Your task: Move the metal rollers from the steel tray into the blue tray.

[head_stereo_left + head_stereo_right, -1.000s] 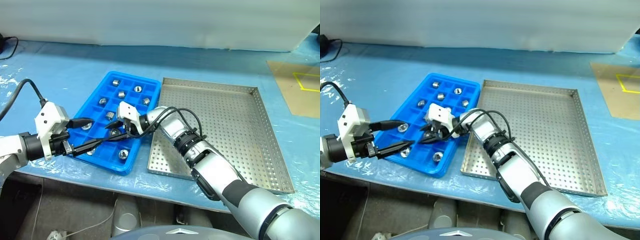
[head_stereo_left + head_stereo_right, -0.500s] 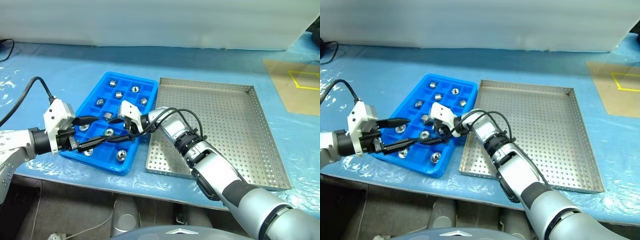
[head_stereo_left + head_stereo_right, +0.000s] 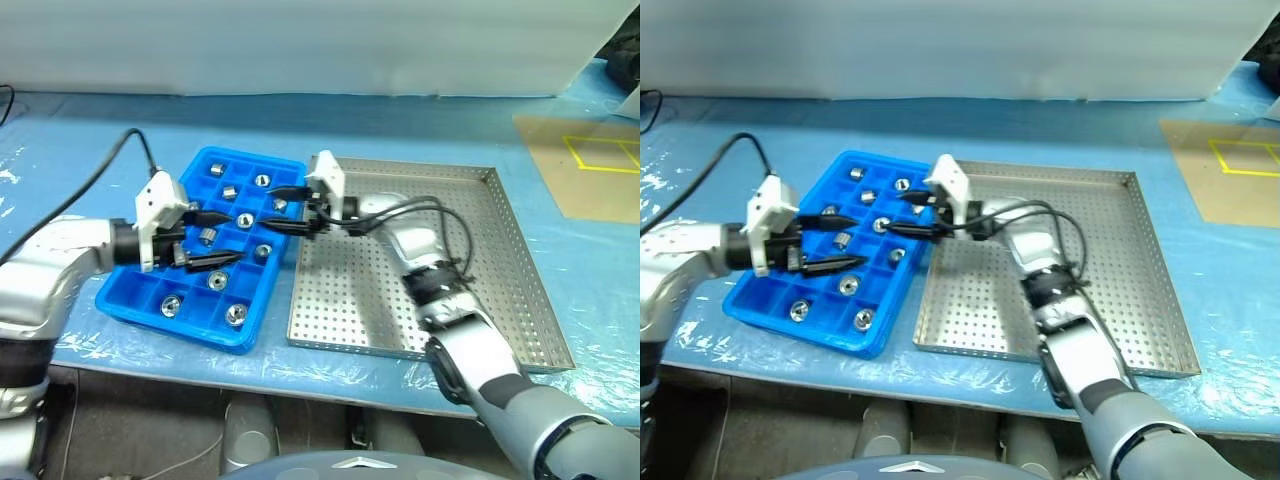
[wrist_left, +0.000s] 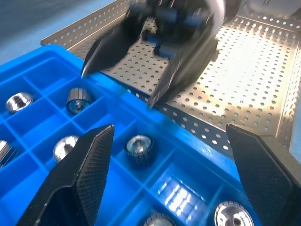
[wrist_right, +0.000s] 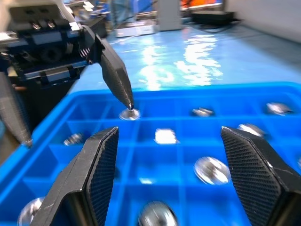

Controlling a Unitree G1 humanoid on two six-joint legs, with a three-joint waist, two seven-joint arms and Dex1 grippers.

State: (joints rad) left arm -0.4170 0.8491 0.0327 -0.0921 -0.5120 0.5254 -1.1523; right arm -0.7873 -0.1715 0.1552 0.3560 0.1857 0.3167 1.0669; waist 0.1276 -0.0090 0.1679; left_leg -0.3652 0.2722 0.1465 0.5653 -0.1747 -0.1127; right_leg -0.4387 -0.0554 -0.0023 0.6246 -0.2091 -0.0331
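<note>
Blue tray point(image 3: 130, 300): bright blue plastic, rectangular, gridded into small square compartments; lies on the blue-covered worktop point(image 3: 90, 140), angled, its long side just beside the steel tray's left rim.

Steel tray point(image 3: 520, 280): square, dull grey, floor perforated with many small holes, low raised rims. From the tray's centre, blue tray sits at 9 o'clock. Its perforated floor looks bare in the head views.

Metal rollers point(image 3: 237, 315): small shiny silver cylinders, some with a centre hole visible, one per compartment, scattered through the blue tray. About eleven countable in the head views. In the left wrist view one stands upright with a ribbed side point(image 4: 139, 146), another lies on its side point(image 4: 77, 98), showing its dark bore.

Left tool point(image 3: 203, 240): over the middle of the blue tray, black fingers spread wide, nothing between them. One fingertip point(image 5: 123, 96) hangs just above a roller point(image 5: 129, 114) in the right wrist view; contact cannot be told.

Right tool point(image 3: 288, 210): over the blue tray's right edge near the far end, pointing toward the left tool, fingers apart, empty. The two tools face each other, near but not touching
</note>
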